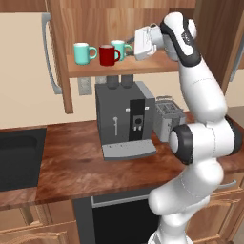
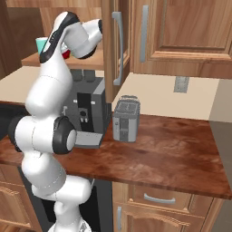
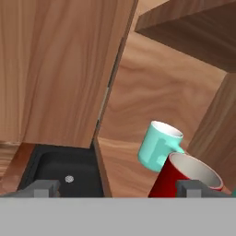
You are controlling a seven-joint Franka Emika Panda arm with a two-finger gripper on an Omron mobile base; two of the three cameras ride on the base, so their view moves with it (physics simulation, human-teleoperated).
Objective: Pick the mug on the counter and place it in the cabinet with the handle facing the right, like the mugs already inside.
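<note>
Inside the cabinet, the mug stands between the mugs.

- A cream wall runs behind the worktop, with a grey outlet plate set into it.
- A dark grey coffee machine stands near the wall, and a silver toaster sits just beside it.
- A black sink is recessed at the far left.
- Brown wood-grain drawers with grey pulls sit below, beside a dark appliance front.
</note>
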